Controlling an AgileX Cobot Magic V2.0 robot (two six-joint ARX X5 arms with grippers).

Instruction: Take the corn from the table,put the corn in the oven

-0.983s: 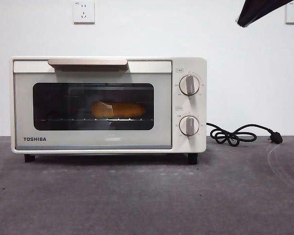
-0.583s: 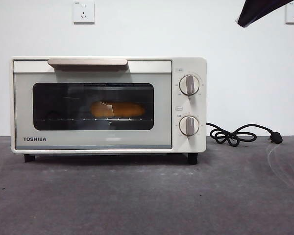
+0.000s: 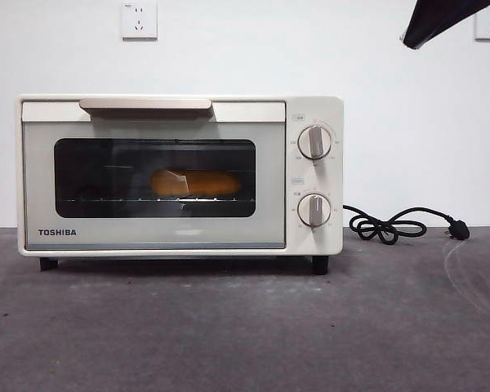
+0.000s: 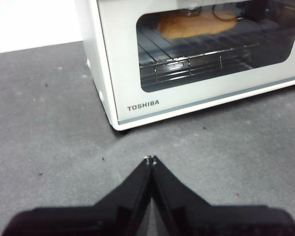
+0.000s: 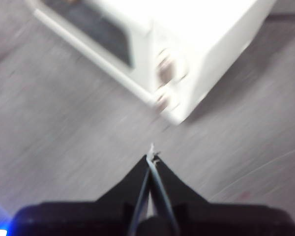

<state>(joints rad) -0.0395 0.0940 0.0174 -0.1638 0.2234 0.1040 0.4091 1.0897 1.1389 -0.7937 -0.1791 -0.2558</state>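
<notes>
The corn (image 3: 195,183) lies on the wire rack inside the oven (image 3: 180,175), behind its shut glass door (handle bar at the door's top edge). The left gripper (image 4: 150,160) hangs over the table (image 3: 245,327) before the oven's logo corner, jaws pressed together and empty. The right gripper (image 5: 151,158), likewise closed on nothing, hangs before the oven's knob end.

Yellow-orange corn (image 3: 196,183) on rack inside closed cream oven (image 3: 180,175).
</notes>
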